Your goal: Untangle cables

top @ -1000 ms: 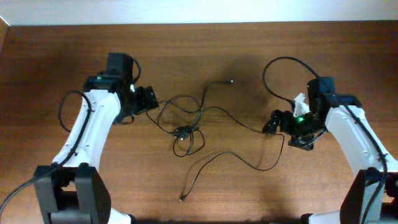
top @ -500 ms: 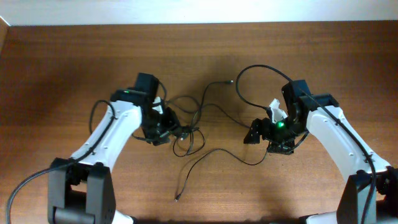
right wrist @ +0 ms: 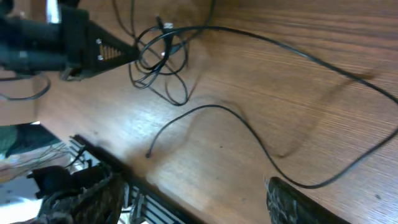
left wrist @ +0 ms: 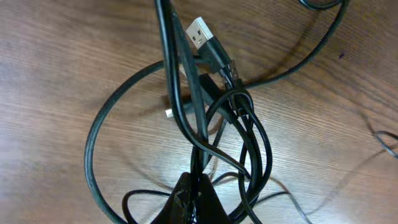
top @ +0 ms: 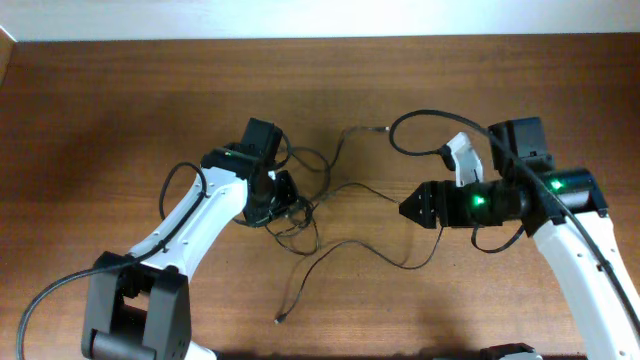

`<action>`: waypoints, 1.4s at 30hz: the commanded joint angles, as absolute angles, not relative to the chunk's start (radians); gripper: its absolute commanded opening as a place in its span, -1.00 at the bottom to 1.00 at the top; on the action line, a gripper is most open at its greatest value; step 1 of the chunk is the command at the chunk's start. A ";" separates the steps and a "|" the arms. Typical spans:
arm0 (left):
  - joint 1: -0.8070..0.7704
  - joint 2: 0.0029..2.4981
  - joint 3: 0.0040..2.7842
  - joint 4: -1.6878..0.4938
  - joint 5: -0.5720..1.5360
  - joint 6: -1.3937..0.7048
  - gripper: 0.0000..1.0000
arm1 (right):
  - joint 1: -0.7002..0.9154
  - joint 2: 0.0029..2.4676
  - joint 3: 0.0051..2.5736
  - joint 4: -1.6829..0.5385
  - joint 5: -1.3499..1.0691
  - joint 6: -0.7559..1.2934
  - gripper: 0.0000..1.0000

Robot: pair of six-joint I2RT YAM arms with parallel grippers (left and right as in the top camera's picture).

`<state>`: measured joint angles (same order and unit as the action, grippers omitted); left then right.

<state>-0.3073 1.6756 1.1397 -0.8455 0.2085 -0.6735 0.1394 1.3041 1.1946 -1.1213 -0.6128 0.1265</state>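
Cables (top: 297, 214) lie a little left of the middle of the surface (top: 120, 110), and most of them are drawn into one knot (left wrist: 239, 106). Left fingers (left wrist: 194, 194) are pressed together at the near side of this knot. They seem to pinch one of the cables, which runs straight away from the tips, past a USB plug (left wrist: 200, 29) lying on top. Several loops cross around it, so I judge it is threaded through them. From the knot a long strand (top: 365, 187) goes toward the right edge, so its long axis is left to right. Right fingers (top: 410, 208) are spread, holding nothing, well apart from the knot and near that strand. So the left arm is nearer to the knot and the right arm is nearer to the long strand. Farther out, one free end (top: 280, 318) points to the front edge and another (top: 373, 129) to the right edge.
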 commanded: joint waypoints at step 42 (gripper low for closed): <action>-0.279 1.670 1.019 -0.492 0.590 -0.058 -1.00 | 0.517 1.987 1.174 -0.470 -0.411 0.999 -0.92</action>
<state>-0.2810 1.6756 1.0279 -0.4770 0.5953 -0.0814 0.5125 1.9739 1.1805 -0.4492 -0.5297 0.9977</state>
